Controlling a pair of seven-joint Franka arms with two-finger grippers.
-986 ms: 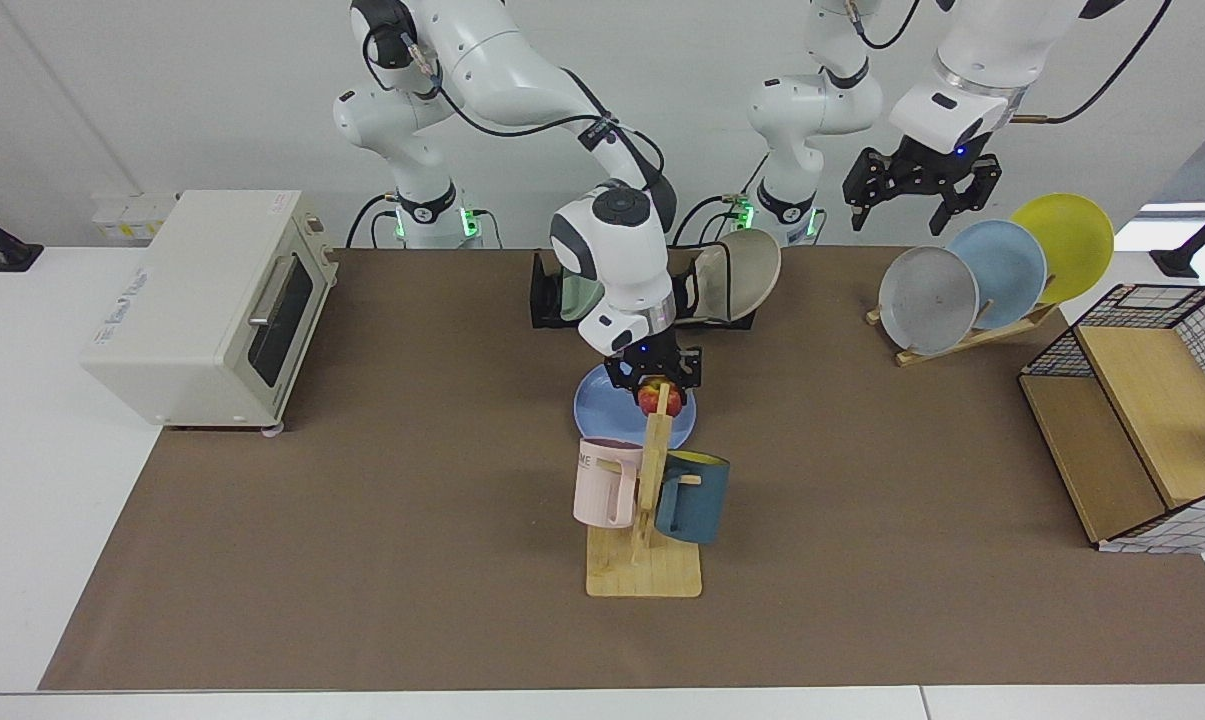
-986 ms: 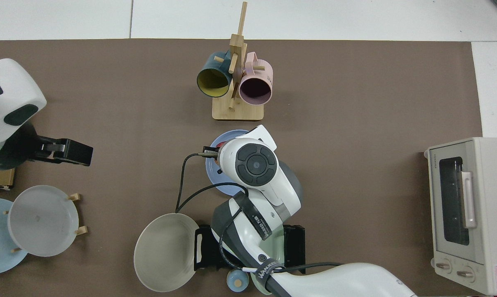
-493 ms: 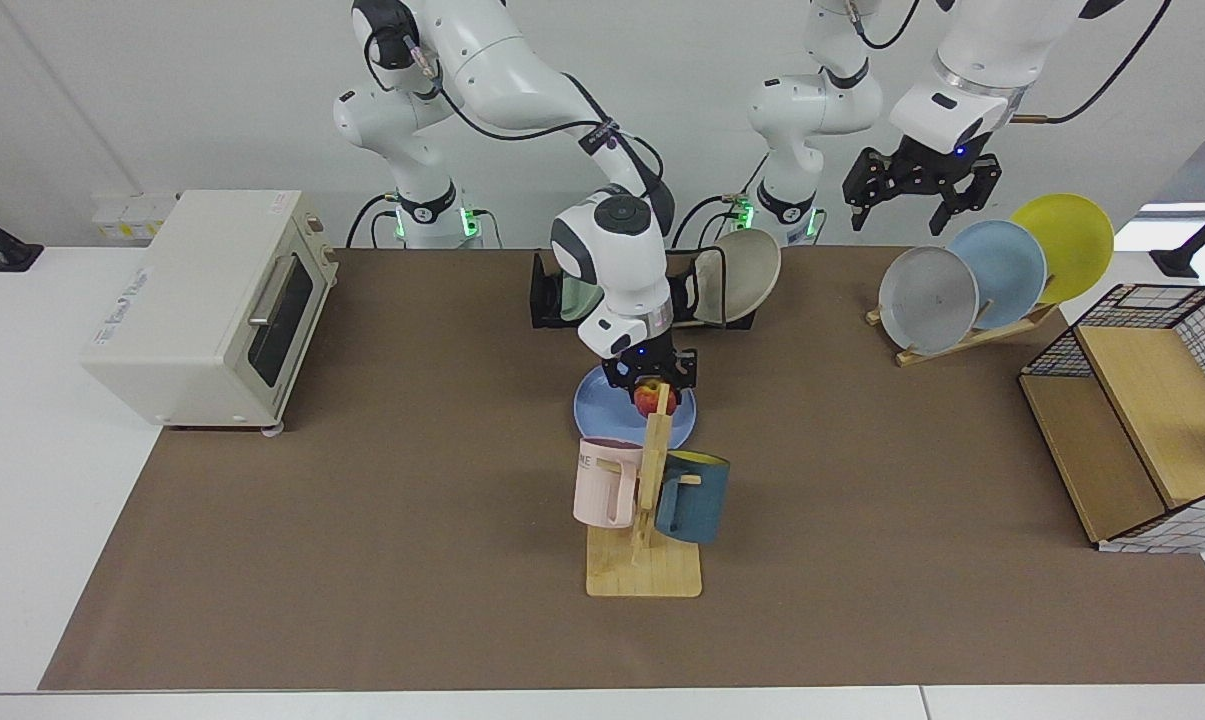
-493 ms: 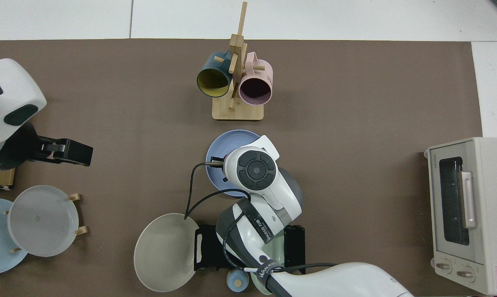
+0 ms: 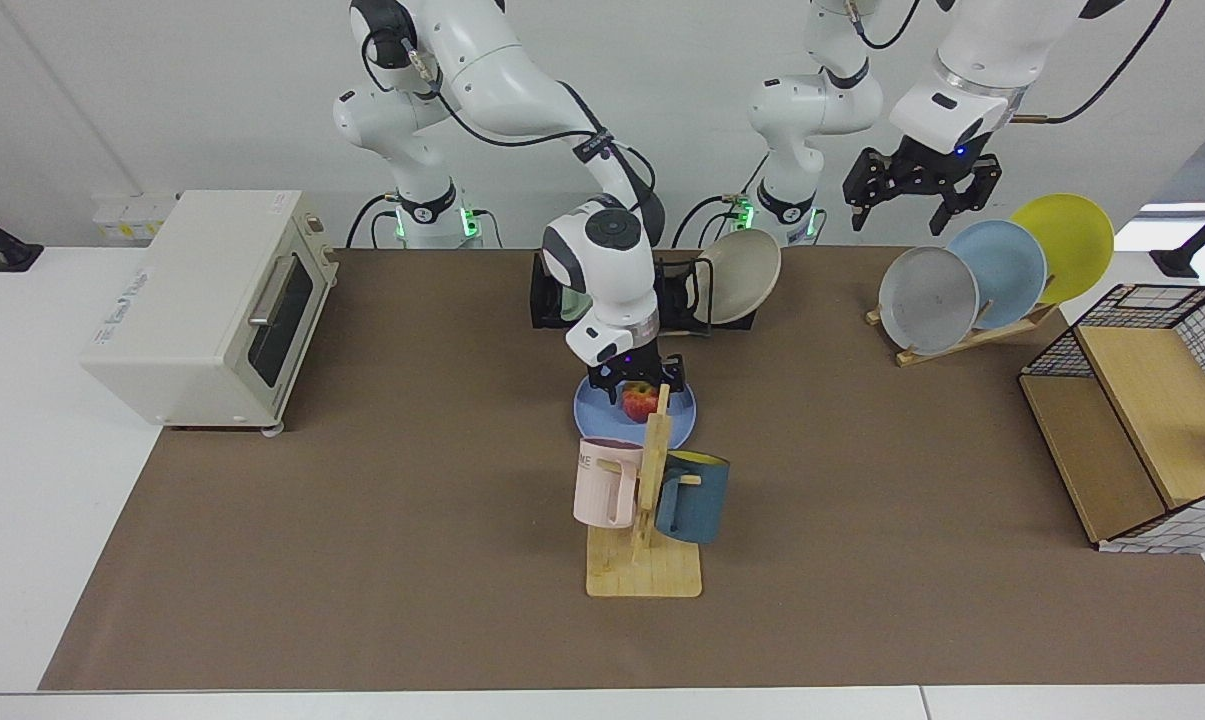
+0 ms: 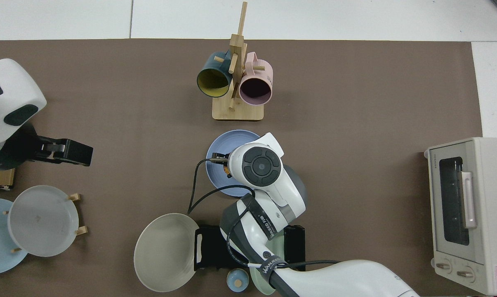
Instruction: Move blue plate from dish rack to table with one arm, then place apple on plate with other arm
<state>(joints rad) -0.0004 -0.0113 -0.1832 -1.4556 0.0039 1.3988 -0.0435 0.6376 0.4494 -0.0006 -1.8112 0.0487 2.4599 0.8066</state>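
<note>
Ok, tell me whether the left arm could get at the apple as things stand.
Probably not cleanly. The right gripper sits directly over the apple on the blue plate, covering it from above. The left gripper waits high above the plate stand, far off.

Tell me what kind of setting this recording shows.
Probably a robot lab staged as a kitchen: two white arms bolted behind a table with a brown mat, bearing a toaster oven, a wooden mug tree and plates on a wooden plate stand, against bare white walls.

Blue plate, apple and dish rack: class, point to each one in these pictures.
blue plate [image 6: 227, 140], top view, on its bare upper rim.
apple [image 5: 639, 403], facing view, on its red front.
dish rack [image 5: 542, 297], facing view, on its black end wall.
</note>
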